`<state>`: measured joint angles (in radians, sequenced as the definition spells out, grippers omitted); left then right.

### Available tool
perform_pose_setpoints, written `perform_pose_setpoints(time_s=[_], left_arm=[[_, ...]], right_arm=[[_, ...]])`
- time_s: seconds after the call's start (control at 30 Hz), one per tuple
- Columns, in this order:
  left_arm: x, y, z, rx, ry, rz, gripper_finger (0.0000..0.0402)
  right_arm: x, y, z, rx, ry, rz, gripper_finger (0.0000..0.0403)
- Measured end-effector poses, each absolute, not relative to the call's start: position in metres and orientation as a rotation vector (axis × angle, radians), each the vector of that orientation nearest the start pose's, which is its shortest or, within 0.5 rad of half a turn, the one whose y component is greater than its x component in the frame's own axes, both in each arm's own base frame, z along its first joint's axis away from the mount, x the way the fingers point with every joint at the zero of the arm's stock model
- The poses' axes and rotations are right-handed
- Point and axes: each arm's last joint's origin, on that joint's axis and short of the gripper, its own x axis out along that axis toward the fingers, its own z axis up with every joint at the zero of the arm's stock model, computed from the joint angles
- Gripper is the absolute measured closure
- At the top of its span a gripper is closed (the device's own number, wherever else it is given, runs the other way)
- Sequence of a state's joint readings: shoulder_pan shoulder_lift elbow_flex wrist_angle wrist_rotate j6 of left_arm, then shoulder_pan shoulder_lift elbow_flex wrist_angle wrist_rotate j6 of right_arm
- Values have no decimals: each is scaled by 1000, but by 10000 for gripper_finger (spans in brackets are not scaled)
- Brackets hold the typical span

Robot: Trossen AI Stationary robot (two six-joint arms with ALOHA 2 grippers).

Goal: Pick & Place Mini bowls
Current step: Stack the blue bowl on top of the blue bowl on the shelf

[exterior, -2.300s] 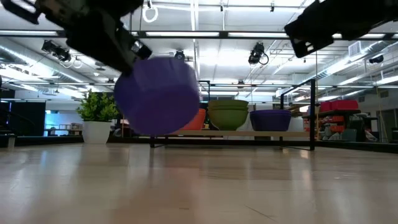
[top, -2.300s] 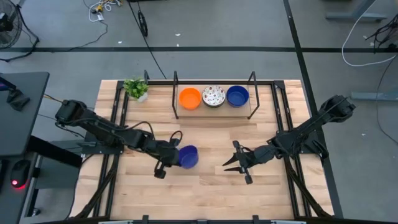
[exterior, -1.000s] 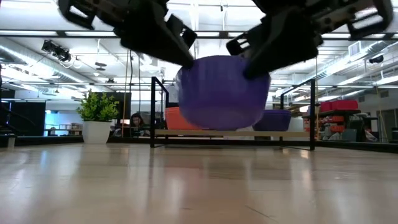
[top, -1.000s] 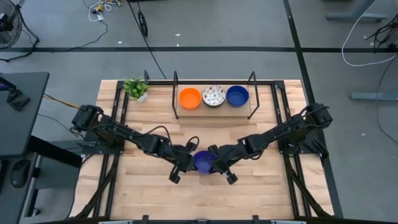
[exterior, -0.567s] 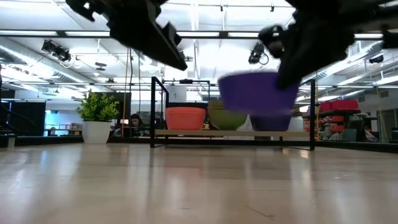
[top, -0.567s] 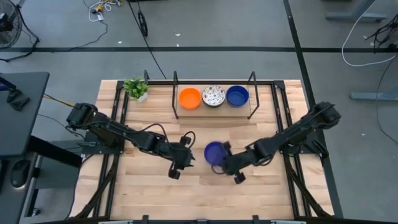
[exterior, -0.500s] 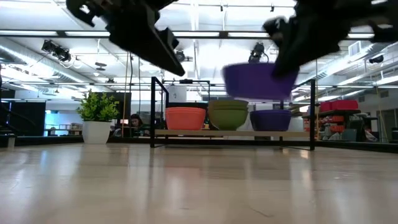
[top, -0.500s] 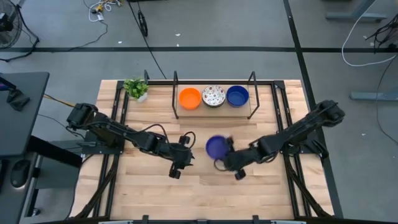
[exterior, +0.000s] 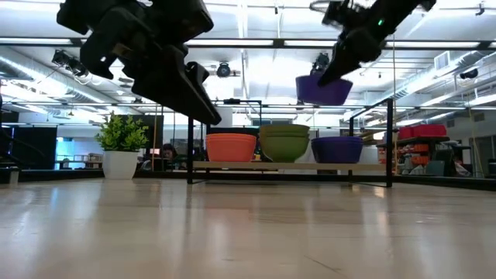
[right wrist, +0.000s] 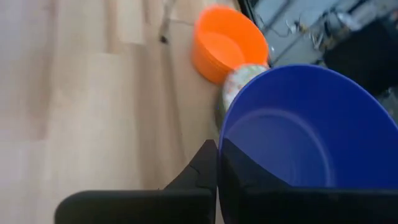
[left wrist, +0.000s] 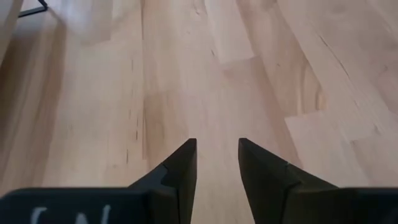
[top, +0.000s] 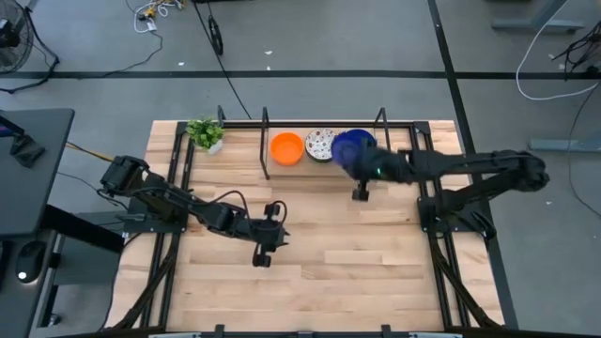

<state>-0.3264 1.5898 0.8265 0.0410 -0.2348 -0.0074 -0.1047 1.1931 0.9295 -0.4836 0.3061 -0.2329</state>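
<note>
Right hand (top: 368, 171) holds blue bowl (top: 351, 148) above rack (top: 382, 120), over bowls.

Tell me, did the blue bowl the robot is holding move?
Yes. The blue bowl in the right pincer went from mid-table up and back to the rack, above the bowls sitting there.

Bare table (top: 376, 253) in front; rack (top: 266, 141) (with bowls (top: 286, 147)) blocks the rear.
</note>
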Motion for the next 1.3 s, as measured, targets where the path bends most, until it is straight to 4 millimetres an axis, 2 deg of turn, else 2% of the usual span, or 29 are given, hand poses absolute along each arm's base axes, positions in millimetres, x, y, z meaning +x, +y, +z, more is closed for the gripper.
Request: perform_pose_setpoints(time_s=[0.2, 0.47, 0.67, 0.83, 1.3], left_arm=[[301, -95, 178, 192, 693, -85, 280], [301, -95, 178, 186, 693, -82, 280], [301, -95, 178, 187, 694, -82, 280], [301, -95, 178, 187, 694, -82, 280], [301, -95, 178, 186, 694, -82, 280]], right_arm=[[231, -80, 262, -219, 845, -395, 399], [214, -103, 224, -156, 882, -460, 399], [209, -109, 215, -138, 871, -477, 399], [210, -108, 215, -103, 851, -418, 396], [209, -108, 215, -75, 845, -423, 394]])
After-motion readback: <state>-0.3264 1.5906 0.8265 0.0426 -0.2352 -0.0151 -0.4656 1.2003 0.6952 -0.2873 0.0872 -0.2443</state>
